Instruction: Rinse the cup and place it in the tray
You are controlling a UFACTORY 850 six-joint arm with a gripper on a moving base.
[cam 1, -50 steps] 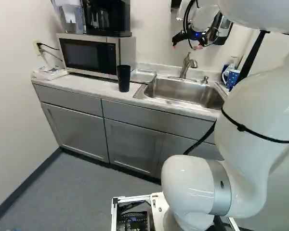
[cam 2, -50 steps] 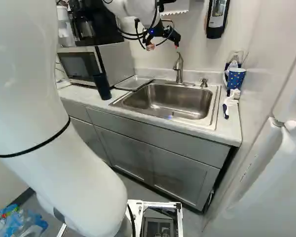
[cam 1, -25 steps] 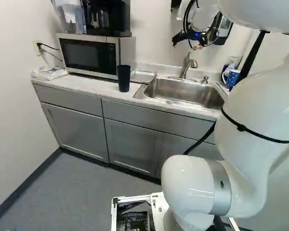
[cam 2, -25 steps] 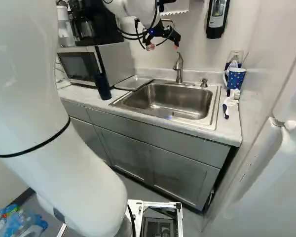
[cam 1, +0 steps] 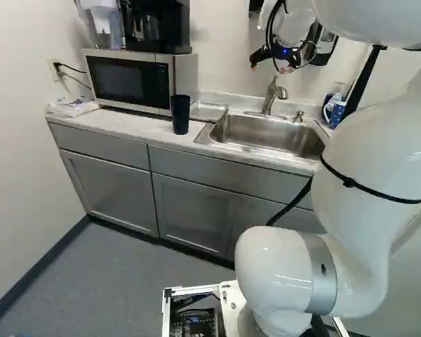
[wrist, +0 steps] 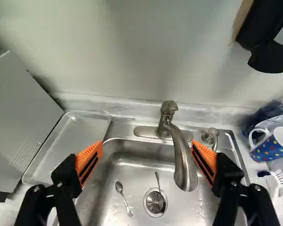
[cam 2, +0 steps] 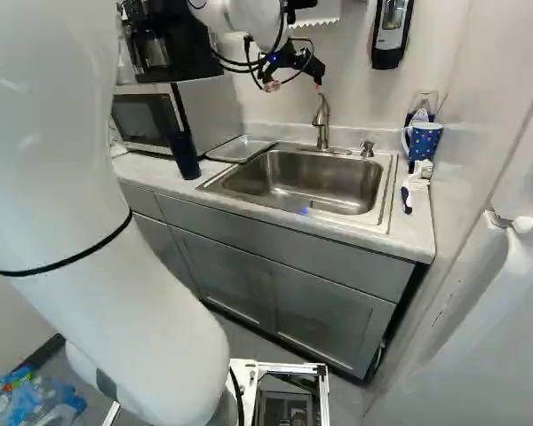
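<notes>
Black cup (cam 1: 180,114), left base view: upright on the worktop (cam 1: 133,125), beside the microwave (cam 1: 130,81), near the tray (cam 1: 208,111); probably the one to rinse.
Spotted mug (cam 2: 425,140), right base view: across the sink (cam 2: 298,182); best left alone.
Tool (wrist: 147,143), wrist view: open and empty, above the sink.
Faucet (wrist: 184,165), wrist view: close by; clear its spout first, then approach the cup squarely, centre the pads, squeeze gently and lift straight.

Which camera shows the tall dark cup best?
The left base view: the dark cup stands distinct before the microwave. In the right base view its rim blends into the microwave; the wrist view misses it.
</notes>
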